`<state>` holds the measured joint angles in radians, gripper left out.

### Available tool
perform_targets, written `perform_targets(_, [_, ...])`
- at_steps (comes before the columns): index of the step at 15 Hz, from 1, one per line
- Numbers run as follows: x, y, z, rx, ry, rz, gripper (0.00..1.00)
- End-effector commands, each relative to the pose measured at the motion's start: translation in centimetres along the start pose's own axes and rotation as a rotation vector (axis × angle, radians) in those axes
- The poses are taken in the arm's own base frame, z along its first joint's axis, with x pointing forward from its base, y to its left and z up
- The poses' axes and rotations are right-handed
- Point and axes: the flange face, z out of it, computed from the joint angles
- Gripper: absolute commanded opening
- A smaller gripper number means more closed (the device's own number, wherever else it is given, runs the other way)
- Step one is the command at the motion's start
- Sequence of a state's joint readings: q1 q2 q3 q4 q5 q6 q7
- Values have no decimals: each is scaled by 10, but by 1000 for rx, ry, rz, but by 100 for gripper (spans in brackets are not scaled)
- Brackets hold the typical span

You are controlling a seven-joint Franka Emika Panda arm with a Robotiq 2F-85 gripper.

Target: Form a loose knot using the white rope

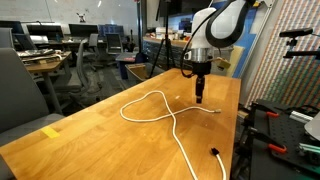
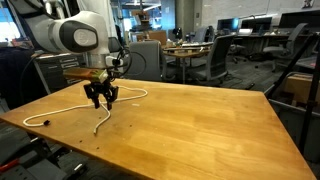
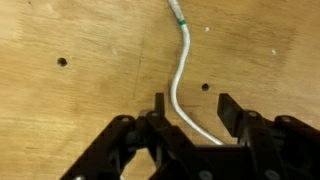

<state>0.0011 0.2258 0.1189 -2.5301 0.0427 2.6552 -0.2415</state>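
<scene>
We see the fingers [image 3: 232, 112] standing apart close over the wooden surface [image 3: 80, 40], with the white rope [image 3: 179, 75] lying unpinched between them and its green-banded tip just ahead, probably because a loose knot needs this end free beside the crossed loop that lies off to one side.
</scene>
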Motion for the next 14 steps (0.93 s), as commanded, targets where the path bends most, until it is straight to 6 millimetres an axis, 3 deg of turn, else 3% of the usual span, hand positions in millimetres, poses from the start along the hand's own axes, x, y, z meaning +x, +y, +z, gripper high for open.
perform_targets(1, [-24,-2,-15,51,83,-142,91])
perform_targets(3, [-36,1,-15,78,55,-260,100])
perform_targets(5, [-52,14,-17,126,-41,-349,100])
perform_targets(6, [-36,5,-3,103,1,-279,100])
perform_targets(9, [-48,20,-8,128,-43,-323,100])
perform_targets(14, [-45,21,29,71,27,-228,100])
